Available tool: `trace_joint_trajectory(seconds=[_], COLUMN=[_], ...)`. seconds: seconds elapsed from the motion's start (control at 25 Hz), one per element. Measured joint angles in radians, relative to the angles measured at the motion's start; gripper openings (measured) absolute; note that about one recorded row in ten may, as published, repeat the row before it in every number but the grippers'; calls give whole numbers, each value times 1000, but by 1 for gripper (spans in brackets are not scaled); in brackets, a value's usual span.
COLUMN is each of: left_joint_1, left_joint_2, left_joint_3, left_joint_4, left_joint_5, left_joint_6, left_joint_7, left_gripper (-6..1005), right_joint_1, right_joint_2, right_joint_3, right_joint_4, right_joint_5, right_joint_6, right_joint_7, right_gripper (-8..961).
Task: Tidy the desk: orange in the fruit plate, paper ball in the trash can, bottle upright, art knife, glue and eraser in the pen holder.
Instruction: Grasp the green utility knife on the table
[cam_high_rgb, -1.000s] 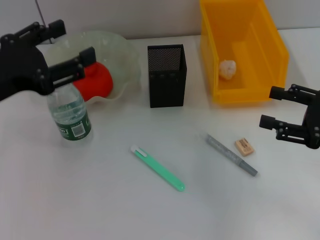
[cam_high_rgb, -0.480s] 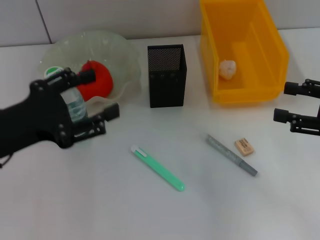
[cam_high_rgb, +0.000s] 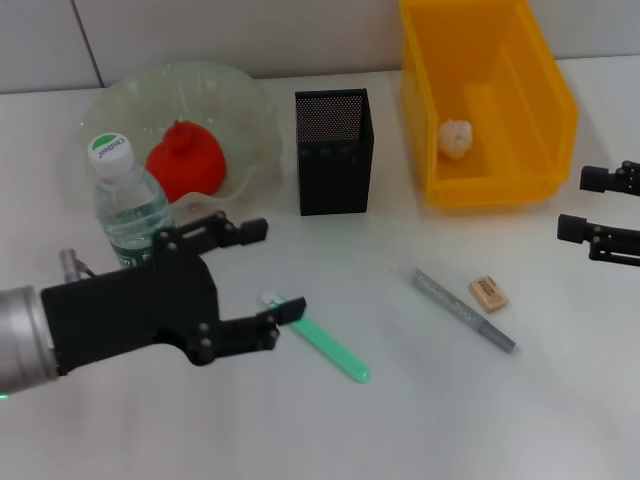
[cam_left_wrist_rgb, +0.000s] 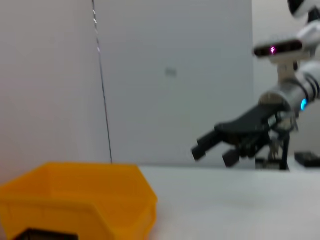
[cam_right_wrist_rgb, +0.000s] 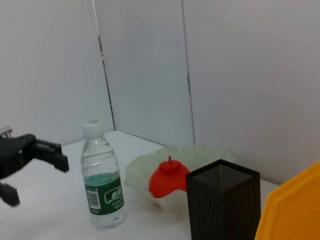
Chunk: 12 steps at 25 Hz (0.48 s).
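L gripper – fingers apart, empty, over green art knife | bottle upright by fruit plate | we saw R gripper spread, idle nr trash can

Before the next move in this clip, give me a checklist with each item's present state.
1. orange in fruit plate: ok.
2. paper ball in trash can: ok.
3. bottle upright, cap on top: ok.
4. eraser in pen holder: not ok; it lies on the desk beside the grey pen-like tool.
5. green pen-like tool in the pen holder: not ok; it lies on the desk.
6. left end effector open and empty, above the green tool's white end: ok.
7. right end effector open, empty, beside the trash can: ok.
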Motion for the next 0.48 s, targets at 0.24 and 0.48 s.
trace_joint_trajectory(seconds=[0.24, 0.48], left_joint_1=[-30, -82], left_joint_2=[1, 0], left_joint_3=[60, 82], left_joint_4=[36, 52], left_joint_5=[127, 273], left_joint_6=[-122, -163], left_joint_7=[-127, -336], left_gripper=[814, 814], right_joint_1=[-1, 1], right_joint_2=[0, 2], right_joint_3=[1, 1], right_joint_4=[9, 10], right_joint_5=[-6, -7], right_joint_6=[12, 38], right_joint_7=[-5, -9], right_gripper=[739, 739])
